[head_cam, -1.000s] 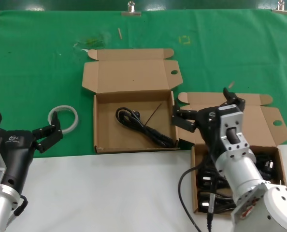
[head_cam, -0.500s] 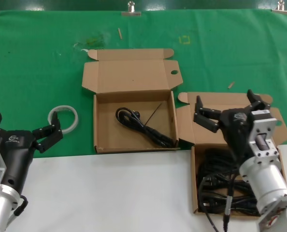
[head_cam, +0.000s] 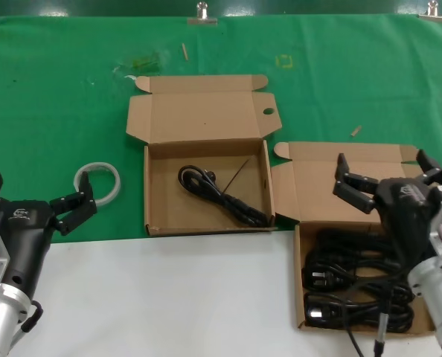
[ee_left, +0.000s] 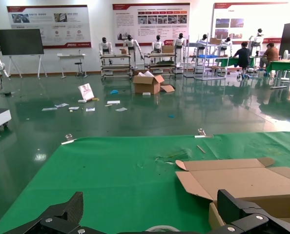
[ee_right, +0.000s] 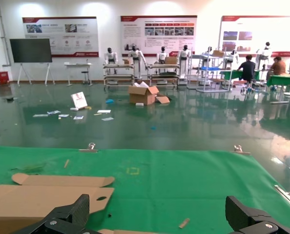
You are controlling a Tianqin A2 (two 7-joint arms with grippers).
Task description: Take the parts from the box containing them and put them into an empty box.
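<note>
The box containing the parts [head_cam: 299, 277] lies open at the right, with several black cord bundles [head_cam: 347, 277] coiled inside. The other carton [head_cam: 178, 214] sits open at the centre with one black cord [head_cam: 225, 195] lying across its floor. My right gripper [head_cam: 388, 169] hangs open and holds nothing above the right box's lid [head_cam: 318, 192]. In the right wrist view the right gripper [ee_right: 159, 218] spans bare green cloth, with the centre carton's lid [ee_right: 37, 197] off to one side. My left gripper [head_cam: 39, 192] waits open at the lower left, clear of both boxes.
A white tape ring [head_cam: 98, 182] lies on the green cloth between the left gripper and the centre carton; it also shows in the left wrist view as the ring [ee_left: 159, 228]. A small wooden chip [head_cam: 356, 131] lies behind the right box. White tabletop [head_cam: 169, 297] runs along the front.
My right gripper has swung rightward, from beside the centre carton's right wall to over the right box's lid, still open. The cord in the centre carton and the left arm have not moved.
</note>
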